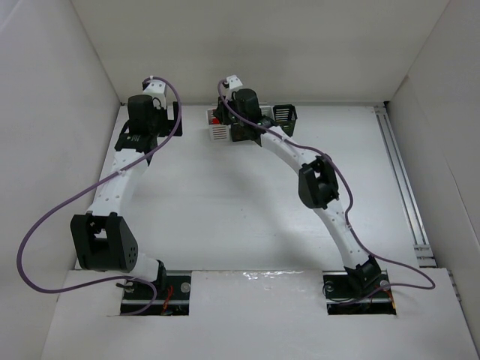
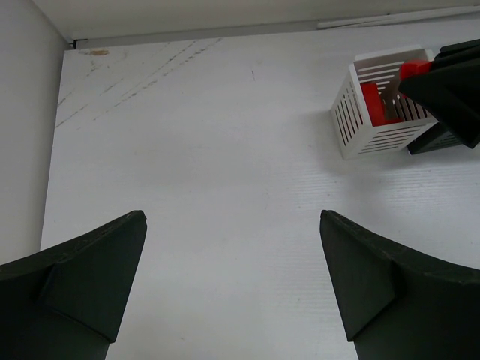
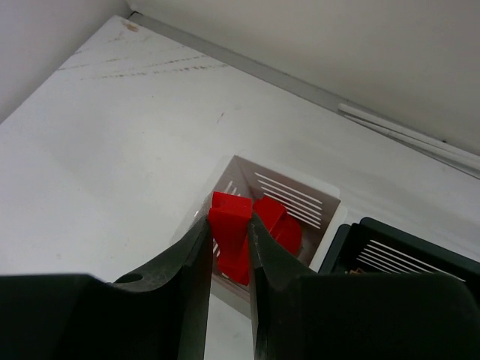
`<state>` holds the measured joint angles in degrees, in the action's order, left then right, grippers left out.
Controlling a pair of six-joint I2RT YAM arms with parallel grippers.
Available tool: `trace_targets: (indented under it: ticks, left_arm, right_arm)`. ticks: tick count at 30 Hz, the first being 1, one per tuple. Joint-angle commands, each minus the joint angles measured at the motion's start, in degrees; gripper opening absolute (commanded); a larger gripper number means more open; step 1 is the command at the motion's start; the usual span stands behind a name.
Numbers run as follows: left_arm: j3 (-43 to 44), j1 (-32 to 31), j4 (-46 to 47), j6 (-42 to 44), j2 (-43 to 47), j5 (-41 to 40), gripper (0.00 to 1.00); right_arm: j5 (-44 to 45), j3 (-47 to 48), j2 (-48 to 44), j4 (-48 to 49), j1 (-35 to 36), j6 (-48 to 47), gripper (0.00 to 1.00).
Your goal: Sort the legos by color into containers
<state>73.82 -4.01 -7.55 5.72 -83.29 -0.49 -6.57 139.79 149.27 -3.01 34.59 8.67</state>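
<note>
Since the right gripper (image 3: pixel 229 225) has its two fingers closed on a red brick (image 3: pixel 231 214), the piece to think about sits right at the fingertips. It is pinched across its flat sides, with its upper part showing above the pads. I judge it a very light, rigid bit of smooth plastic: it will not deform or break under the grip, but its glossy faces could slip or twist if only an edge were caught. The flat opposite sides are therefore the right place to hold it, squarely and near the middle. Directly beneath and just ahead of the tips stands the white bin (image 3: pixel 292 196), with more red legos (image 3: pixel 279 225) lying inside it just beyond the held one. From this height, I expect a released brick to fall in and perhaps bounce a little. To the right of the fingers, just beside the white one, is a black bin (image 3: pixel 405 255), whose contents I cannot make out. Farther off, the left gripper (image 2: pixel 232 221) hangs with its jaws wide apart and nothing between them over bare table (image 2: pixel 225 150), the white bin ahead and to its right.
</note>
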Motion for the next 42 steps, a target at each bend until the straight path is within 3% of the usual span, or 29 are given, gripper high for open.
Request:
trace_targets:
  ticks: [1, 4, 10, 15, 19, 23, 27, 30, 32, 35, 39, 42]
  left_arm:
    - [0.71, 0.23, 1.83, 0.0, 1.99, -0.21, 1.0]
    - [0.71, 0.23, 1.84, 0.0, 1.46, -0.21, 1.0]
    - [0.71, 0.23, 1.84, -0.52, 1.46, 0.32, 1.0]
    - [1.32, 0.23, 1.84, -1.14, 0.93, 1.55, 1.0]
    - [2.11, 0.23, 2.37, -1.15, -0.29, 4.34, 1.0]
    - [5.36, -2.4, -0.09, 0.61, -3.37, 5.06, 1.0]
    - [4.76, -5.3, 0.52, 2.45, -3.37, 5.58, 1.0]
    - [3.62, -5.31, 1.22, 2.46, -3.37, 8.92, 1.0]
    - [2.83, -5.91, 1.22, 1.06, -3.99, 9.63, 1.0]
    - [0.19, -5.92, 1.22, 0.44, -4.52, 10.16, 1.0]
    - [-4.73, -5.92, 2.45, -0.27, -3.9, 10.16, 1.0]
    - [-7.9, -5.92, 3.59, -0.27, -3.37, 10.16, 1.0]
  right_arm:
    - [1.21, 2.95, -0.3, 3.8, 0.39, 0.3, 0.2]
    - [1.21, 2.95, -0.3, 4.41, 0.39, 0.3, 0.35]
    - [0.59, 2.95, -0.82, 4.94, 0.39, 0.3, 0.53]
    - [1.12, 4.44, -3.45, 4.94, 0.39, 0.3, 0.54]
    - [0.24, 0.24, -12.4, 5.47, -0.83, 0.3, 0.54]
    - [-5.36, -11.43, -25.05, 5.47, -4.43, 0.3, 0.51]
    - [-8.71, -30.13, -39.98, 2.84, -8.29, -2.76, 0.53]
    - [-14.67, -37.81, -45.72, -1.56, -13.64, -3.3, 0.67]
    - [-13.57, -45.89, -50.89, -3.31, -16.03, -5.49, 0.81]
    - [-11.64, -56.97, -58.36, -3.85, -20.25, -9.7, 0.91]
    - [-9.61, -66.29, -64.7, -5.34, -24.3, -11.83, 1.0]
    - [-9.08, -71.57, -68.13, -5.96, -26.15, -12.97, 1.0]
